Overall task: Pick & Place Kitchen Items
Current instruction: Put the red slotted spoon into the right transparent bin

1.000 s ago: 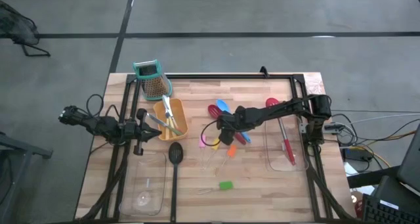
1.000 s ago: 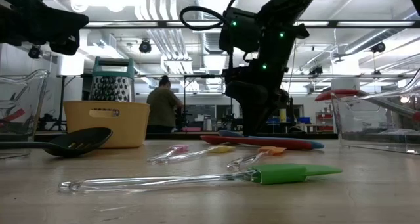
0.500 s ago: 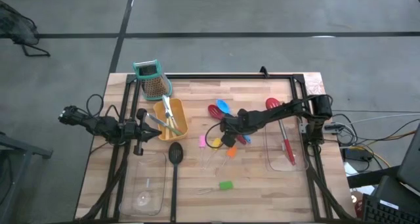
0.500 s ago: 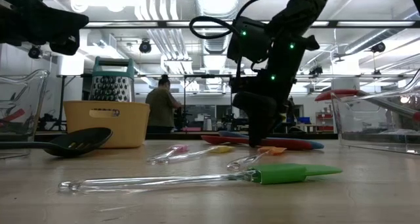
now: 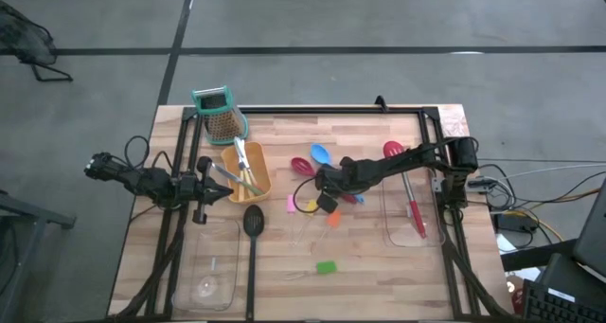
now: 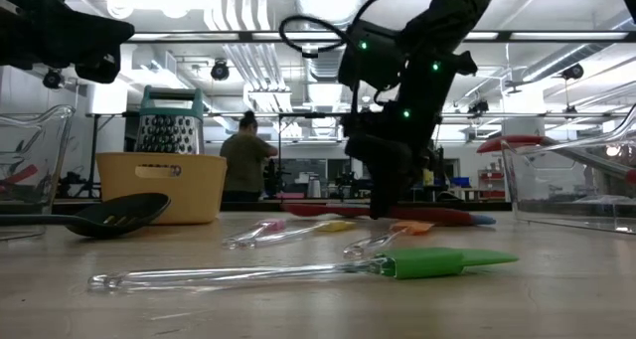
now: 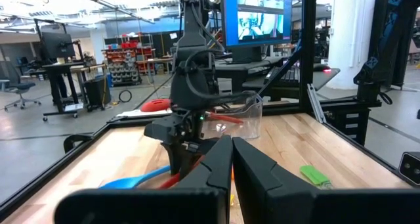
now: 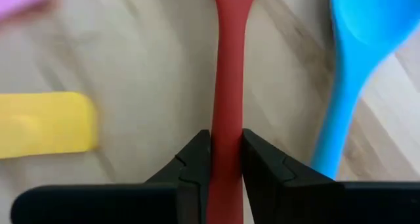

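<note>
Right wrist view tells the story: the right gripper (image 8: 226,155) is clenched on the handle of the red spoon (image 8: 228,66), fingers (image 8: 195,159) pressed to either side of it, with the blue spoon (image 8: 357,66) lying just beside and a yellow-tipped tool (image 8: 46,124) on the other side. From above, that red spoon (image 5: 305,167) sits near the middle of the table (image 5: 379,266), bowl pointing toward the far-left corner, the blue spoon (image 5: 322,153) next to it. Right arm is stretched long and low from the right edge toward the centre, wrist tipped down, fingertips almost on the wood in the low view. To do this well, I'd say lift straight up and slowly, because the grip looks to be well along the handle and the bowl end may droop or swing; keep clear of the blue spoon so it isn't dragged along, then carry it to the clear tray (image 5: 417,230) by the right edge, where another red utensil (image 5: 413,209) already lies. Left gripper (image 7: 231,159) waits near the left edge beside the yellow tray (image 5: 248,176), fingers closed on nothing
</note>
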Available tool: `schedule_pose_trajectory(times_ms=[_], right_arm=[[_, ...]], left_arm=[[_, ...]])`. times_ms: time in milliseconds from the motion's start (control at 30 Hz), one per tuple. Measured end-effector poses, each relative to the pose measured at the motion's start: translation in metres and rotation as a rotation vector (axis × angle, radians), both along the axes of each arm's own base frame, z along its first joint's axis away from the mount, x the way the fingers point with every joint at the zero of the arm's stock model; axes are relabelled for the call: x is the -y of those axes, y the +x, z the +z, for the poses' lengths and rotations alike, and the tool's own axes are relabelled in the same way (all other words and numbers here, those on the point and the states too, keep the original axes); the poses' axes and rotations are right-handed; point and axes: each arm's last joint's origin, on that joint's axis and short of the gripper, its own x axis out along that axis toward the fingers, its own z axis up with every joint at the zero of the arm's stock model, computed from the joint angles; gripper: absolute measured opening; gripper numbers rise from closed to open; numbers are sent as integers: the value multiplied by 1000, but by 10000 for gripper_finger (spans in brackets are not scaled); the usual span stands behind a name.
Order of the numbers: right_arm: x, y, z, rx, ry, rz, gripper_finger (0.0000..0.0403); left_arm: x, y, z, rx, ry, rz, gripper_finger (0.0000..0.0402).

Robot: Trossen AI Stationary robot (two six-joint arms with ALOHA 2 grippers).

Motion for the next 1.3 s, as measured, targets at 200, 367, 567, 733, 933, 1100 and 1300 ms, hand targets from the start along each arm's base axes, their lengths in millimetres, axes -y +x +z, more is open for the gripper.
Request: schedule_pose_trajectory(times_ms=[200,367,567,733,933,1100,1300], right_arm=[[-14,8,18,63,22,58,61],[-28,8,43,128,24,93,61],[-46,-10,73,133,26,65,61],[-66,-38,97,136,-29,7,61],[-93,-79,128,182,-108,-58,62],[-109,-118,144,211,-168,-141,63],[-124,-155,143,203,-191,-215,63]], left_arm=[[0,0,0,0,0,1,19],[0,0,0,0,0,1,19],[0,0,0,-3,1,1,19],[0,0,-1,-8,3,2,19],[0,0,-1,-8,3,1,19],[0,0,-1,-8,3,0,19],[0,0,-1,-8,3,0,19]])
